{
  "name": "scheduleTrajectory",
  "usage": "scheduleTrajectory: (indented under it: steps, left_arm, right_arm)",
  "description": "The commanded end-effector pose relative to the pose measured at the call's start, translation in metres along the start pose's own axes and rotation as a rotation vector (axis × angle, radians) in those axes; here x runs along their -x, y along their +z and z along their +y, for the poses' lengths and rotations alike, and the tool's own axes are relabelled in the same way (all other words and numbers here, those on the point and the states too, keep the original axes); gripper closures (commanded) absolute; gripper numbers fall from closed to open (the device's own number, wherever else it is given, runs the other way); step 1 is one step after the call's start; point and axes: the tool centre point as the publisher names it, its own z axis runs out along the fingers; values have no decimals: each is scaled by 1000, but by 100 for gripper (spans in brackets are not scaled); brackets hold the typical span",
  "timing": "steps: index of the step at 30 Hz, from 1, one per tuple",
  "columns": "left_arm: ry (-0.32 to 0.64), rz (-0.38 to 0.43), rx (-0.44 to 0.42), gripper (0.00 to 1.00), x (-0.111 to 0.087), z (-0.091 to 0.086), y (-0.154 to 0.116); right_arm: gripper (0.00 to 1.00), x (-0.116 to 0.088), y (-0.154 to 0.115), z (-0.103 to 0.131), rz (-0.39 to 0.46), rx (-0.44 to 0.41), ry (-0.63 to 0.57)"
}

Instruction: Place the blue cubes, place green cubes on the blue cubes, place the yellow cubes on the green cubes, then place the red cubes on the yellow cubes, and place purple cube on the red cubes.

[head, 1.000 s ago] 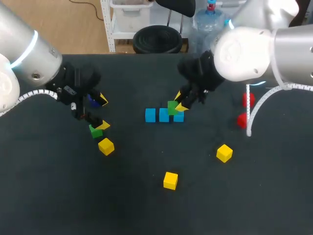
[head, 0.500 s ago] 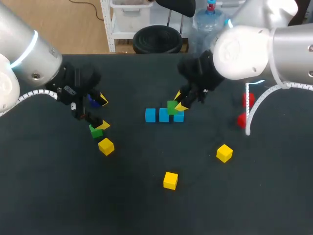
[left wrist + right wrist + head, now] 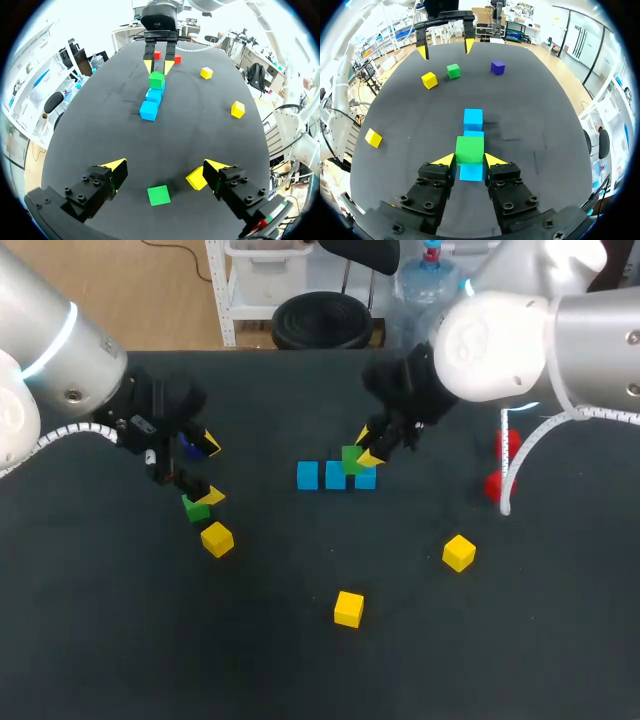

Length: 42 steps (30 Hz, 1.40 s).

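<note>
Atop your blue cubes (image 3: pixel 308 476), the right hand (image 3: pixel 371 445) clamps a green cube (image 3: pixel 351 459); left hand (image 3: pixel 211 470) hangs spread over the loose green cube (image 3: pixel 195 508); upper colours untouched.

The matte black table top (image 3: pixel 300 660) is showing no pattern. Between the yellow-tipped black fingers of the right gripper (image 3: pixel 470 160), a plain bright green cube (image 3: pixel 469 149) is sitting over three sky-blue cubes (image 3: pixel 473 119). Between the matching fingers of the left gripper (image 3: pixel 165 165) a second green cube (image 3: pixel 159 195) is lying, with a yellow cube (image 3: pixel 197 178) just beside one finger. Two more yellow cubes (image 3: pixel 348 608), two red cubes (image 3: pixel 508 443) and a dark purple cube (image 3: pixel 497 67) are showing plain, unmarked faces.
</note>
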Motion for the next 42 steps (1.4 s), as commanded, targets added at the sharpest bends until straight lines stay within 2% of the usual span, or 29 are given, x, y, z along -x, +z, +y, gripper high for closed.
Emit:
scheduleTrajectory:
  steps: [1,23,26,28,31,33,42]
  left_arm:
    - [3,-4,0,0,-1,0,0]
    - [3,-4,0,0,-1,0,0]
    - [3,-4,0,0,-1,0,0]
    - [3,-4,0,0,-1,0,0]
    - [3,-4,0,0,-1,0,0]
    - [3,-4,0,0,-1,0,0]
    - [3,-4,0,0,-1,0,0]
  right_arm:
    - [100,0,1,-1,-2,2,0]
    - [96,-2,3,-3,0,5,5]
    - [91,-2,3,-3,-3,5,3]
    - [82,-2,3,-3,-3,5,2]
    - [79,-1,4,-4,-4,5,1]
    - [70,-1,4,-4,-5,5,1]
    - [65,-2,4,-4,-2,4,6]
